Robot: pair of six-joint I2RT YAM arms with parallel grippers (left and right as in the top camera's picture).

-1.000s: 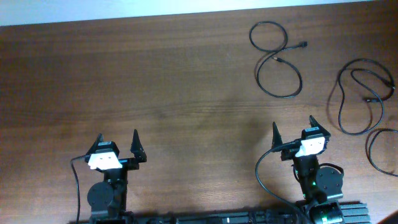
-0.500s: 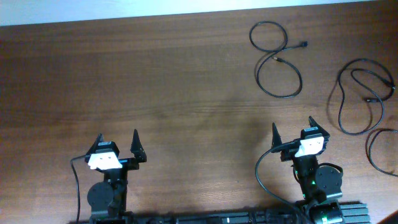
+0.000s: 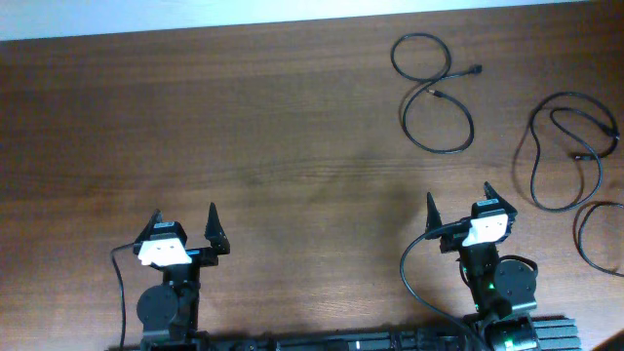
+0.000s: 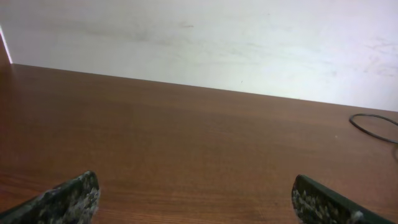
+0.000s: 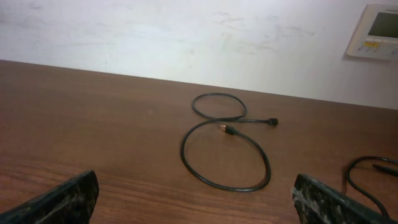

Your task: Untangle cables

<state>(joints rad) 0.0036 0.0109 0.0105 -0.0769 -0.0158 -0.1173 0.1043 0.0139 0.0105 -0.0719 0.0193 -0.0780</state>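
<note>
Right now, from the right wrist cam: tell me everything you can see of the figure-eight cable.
The cable is thin, black and rubbery-looking. It lies slack and flat on the brown wood table in a figure eight: a small far loop and a bigger near loop. One end, a dark plug, points right from the crossing; the other, a brassy tip, lies just inside the big loop. No knot. It lies apart from the other cables; only the table touches it.
</note>
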